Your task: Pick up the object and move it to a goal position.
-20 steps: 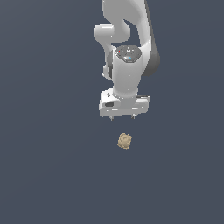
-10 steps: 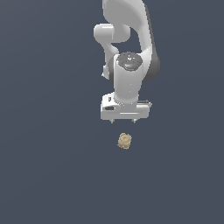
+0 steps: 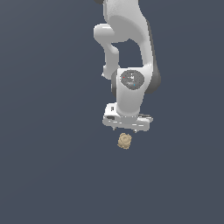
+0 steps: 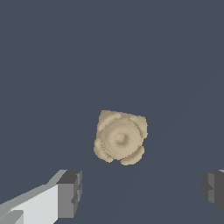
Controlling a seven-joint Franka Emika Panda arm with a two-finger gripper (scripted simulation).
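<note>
The object (image 3: 124, 141) is a small tan lumpy knob with a round ridged top, lying on the dark grey floor. It also shows in the wrist view (image 4: 120, 138), seen from above. My white gripper (image 3: 126, 129) hangs right above and just behind it in the exterior view. In the wrist view the gripper (image 4: 142, 189) is open, its two dark fingertips (image 4: 70, 192) set wide apart. The object lies apart from the line between them and is not touched. The gripper holds nothing.
The white arm (image 3: 131, 65) rises from the gripper to the exterior view's top. The dark grey floor (image 3: 48, 166) spreads all around the object.
The gripper has come down and moved toward the object; it now hangs just above it. The object has not moved.
</note>
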